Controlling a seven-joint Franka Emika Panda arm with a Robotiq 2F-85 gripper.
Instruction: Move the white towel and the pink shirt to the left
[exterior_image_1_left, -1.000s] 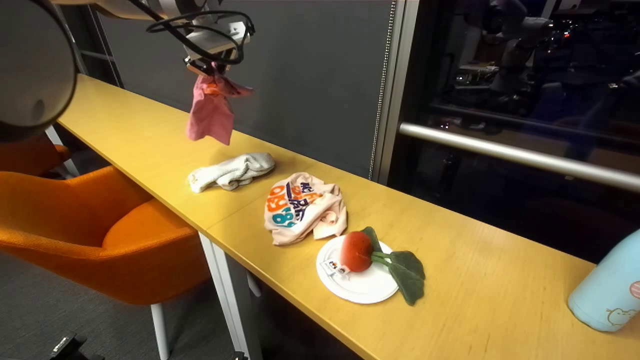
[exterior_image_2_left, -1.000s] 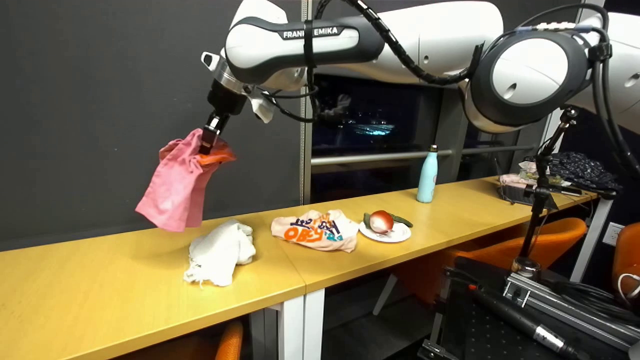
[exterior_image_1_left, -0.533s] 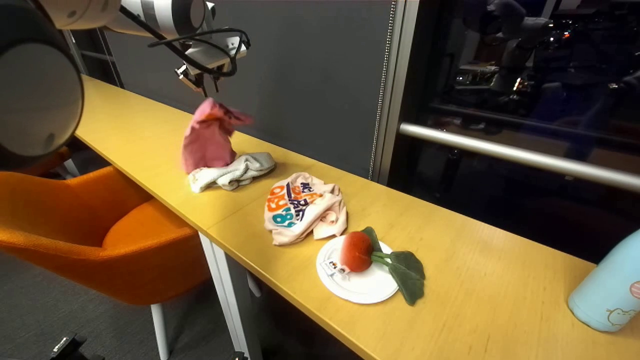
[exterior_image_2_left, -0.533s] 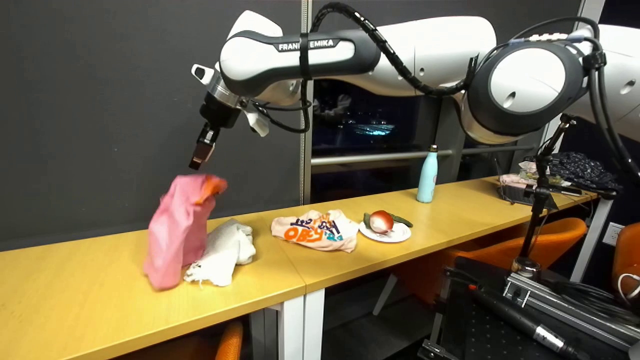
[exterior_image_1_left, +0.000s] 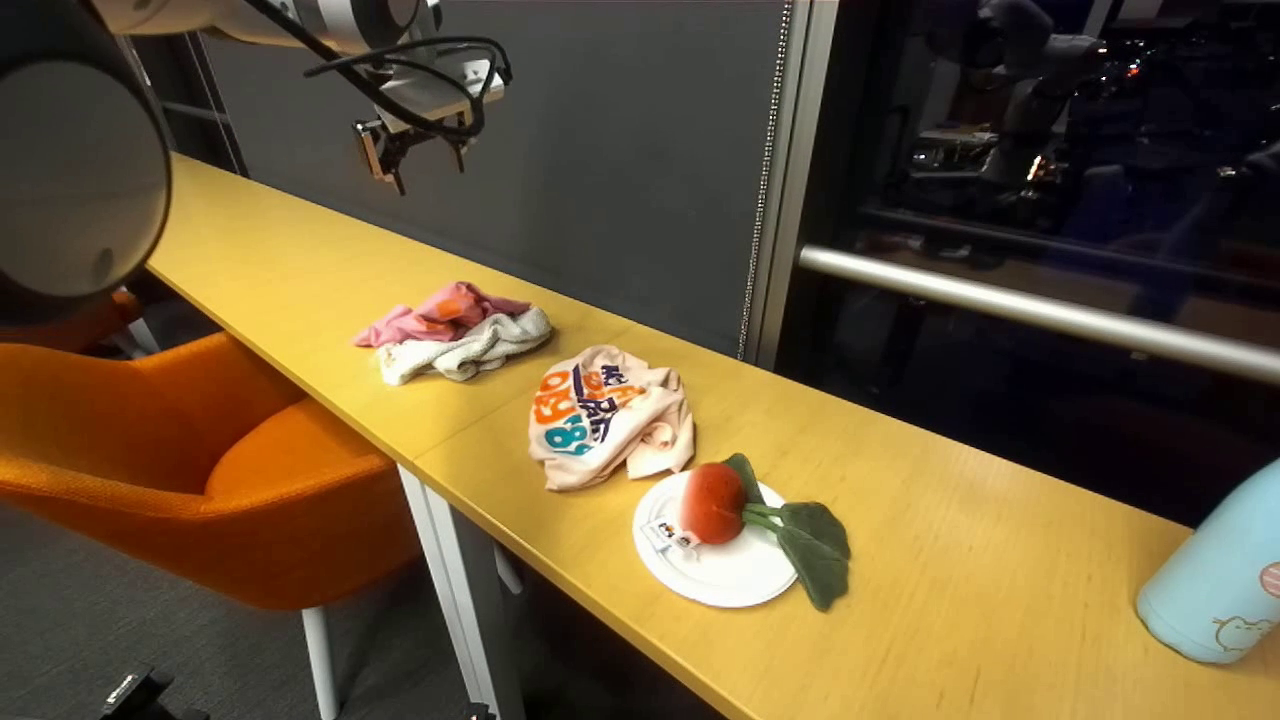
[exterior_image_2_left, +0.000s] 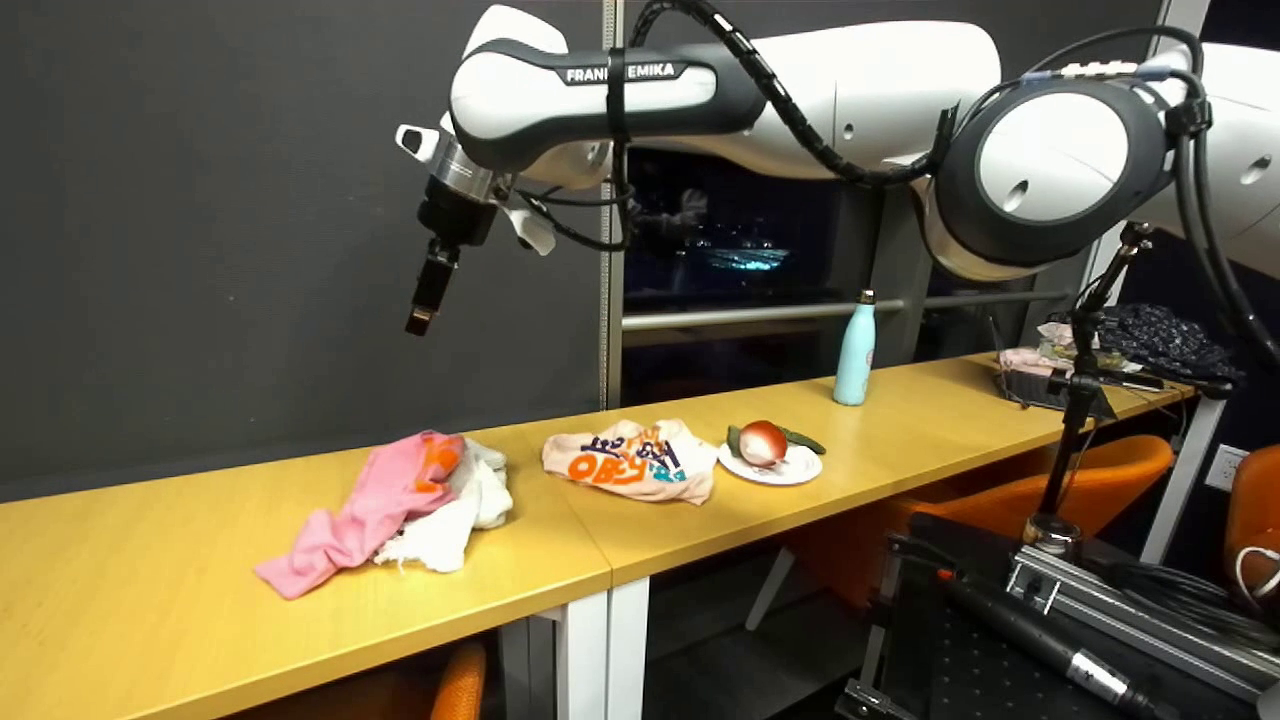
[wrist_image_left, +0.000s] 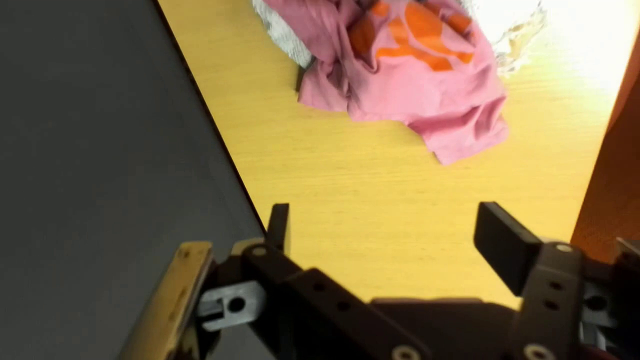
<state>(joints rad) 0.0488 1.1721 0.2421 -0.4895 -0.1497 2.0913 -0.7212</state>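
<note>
The pink shirt (exterior_image_2_left: 385, 490), with an orange print, lies crumpled on the table in both exterior views. Part of it rests over the white towel (exterior_image_2_left: 450, 530), which is bunched up beside and beneath it. In the wrist view the pink shirt (wrist_image_left: 415, 95) fills the upper middle, and bits of the white towel (wrist_image_left: 282, 37) show on either side of it. My gripper (wrist_image_left: 382, 212) is open with nothing between its fingers, only bare tabletop beyond them. In an exterior view the gripper (exterior_image_1_left: 431, 178) hangs well above both cloths, touching neither.
A peach cloth with coloured letters (exterior_image_1_left: 600, 430) lies to one side of the towel. Past it are a white plate (exterior_image_1_left: 720, 590) with a toy radish (exterior_image_1_left: 715, 505) and a light-blue bottle (exterior_image_2_left: 855, 355). A dark wall panel (exterior_image_2_left: 200, 250) runs along the table's back edge.
My gripper has opened and let go of the pink shirt, which fell onto the table, partly over the white towel. The arm dipped slightly, then rose a little.
</note>
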